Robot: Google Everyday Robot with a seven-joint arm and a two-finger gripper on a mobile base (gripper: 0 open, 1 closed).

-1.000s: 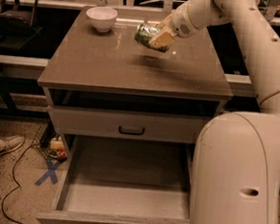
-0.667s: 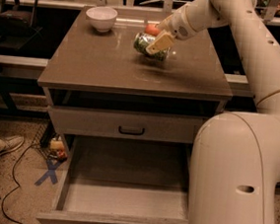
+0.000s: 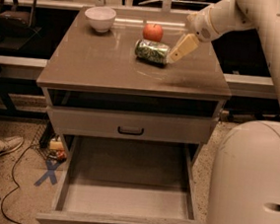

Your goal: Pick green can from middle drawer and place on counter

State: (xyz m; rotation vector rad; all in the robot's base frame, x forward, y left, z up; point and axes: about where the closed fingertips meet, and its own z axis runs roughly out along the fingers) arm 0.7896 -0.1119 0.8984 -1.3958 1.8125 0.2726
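Observation:
The green can [image 3: 152, 51] lies on its side on the counter [image 3: 100, 63], right of centre, just in front of the red apple [image 3: 153, 32]. My gripper [image 3: 173, 57] is right beside the can's right end, reaching in from the upper right, open, and it no longer holds the can. The middle drawer [image 3: 123, 179] is pulled out wide below, and its flat floor is bare.
A white bowl [image 3: 100, 18] stands at the counter's back left. The upper drawer front with a black handle [image 3: 130, 130] is shut. My white body [image 3: 252, 184] fills the lower right. A person's shoe [image 3: 3, 148] and a blue floor cross [image 3: 49, 172] are at left.
The can has come down from my grip onto the counter and lies on its side. My gripper has let go of it and drawn back a little to the right.

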